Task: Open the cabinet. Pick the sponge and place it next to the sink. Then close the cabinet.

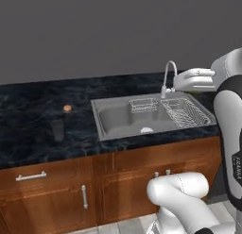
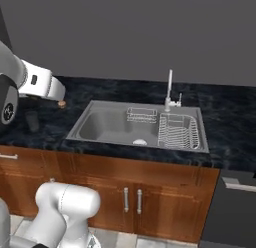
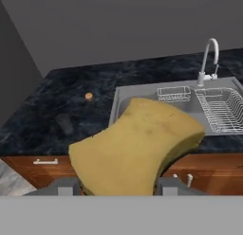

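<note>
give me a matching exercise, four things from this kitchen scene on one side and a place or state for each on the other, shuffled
Things:
1. sponge
2. orange ball
3. dark cup
4. wire rack

Places or states:
a. inside the sink, right half
b. held between the gripper fingers
c. on the counter, behind the cup
d. standing on the counter left of the sink

Pairs: 1-b, 2-c, 3-d, 4-a

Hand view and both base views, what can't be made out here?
- Hand view: the sponge hides part of the sink and the counter below.
- Left base view: the arm hides the counter right of the sink.
- Right base view: the arm partly hides the left end of the counter.
</note>
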{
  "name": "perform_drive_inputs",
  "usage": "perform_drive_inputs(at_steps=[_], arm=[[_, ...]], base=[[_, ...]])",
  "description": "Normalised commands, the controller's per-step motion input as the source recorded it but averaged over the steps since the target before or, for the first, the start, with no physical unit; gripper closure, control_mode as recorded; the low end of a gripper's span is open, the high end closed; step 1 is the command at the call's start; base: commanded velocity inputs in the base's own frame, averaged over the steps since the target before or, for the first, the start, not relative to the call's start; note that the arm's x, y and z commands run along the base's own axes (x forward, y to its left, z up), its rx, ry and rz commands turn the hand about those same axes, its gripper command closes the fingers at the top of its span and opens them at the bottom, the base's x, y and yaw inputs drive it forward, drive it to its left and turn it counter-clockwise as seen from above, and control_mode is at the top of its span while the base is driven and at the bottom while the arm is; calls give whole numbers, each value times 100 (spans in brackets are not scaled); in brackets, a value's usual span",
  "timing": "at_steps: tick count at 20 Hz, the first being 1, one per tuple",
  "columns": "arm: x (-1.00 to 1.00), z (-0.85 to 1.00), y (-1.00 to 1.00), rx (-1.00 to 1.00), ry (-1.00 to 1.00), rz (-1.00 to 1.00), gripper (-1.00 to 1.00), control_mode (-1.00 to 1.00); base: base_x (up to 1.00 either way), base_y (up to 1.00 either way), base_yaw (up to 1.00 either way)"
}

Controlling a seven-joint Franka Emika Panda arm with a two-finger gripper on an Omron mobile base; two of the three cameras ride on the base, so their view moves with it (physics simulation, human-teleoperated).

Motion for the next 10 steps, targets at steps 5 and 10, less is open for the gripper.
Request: perform_drive_inputs(at_steps=[5,10], arm=[[0,0,0,0,0,0,100,100],[0,0,0,0,0,0,100,100]], base=[[45,-62,13],[16,17,14]])
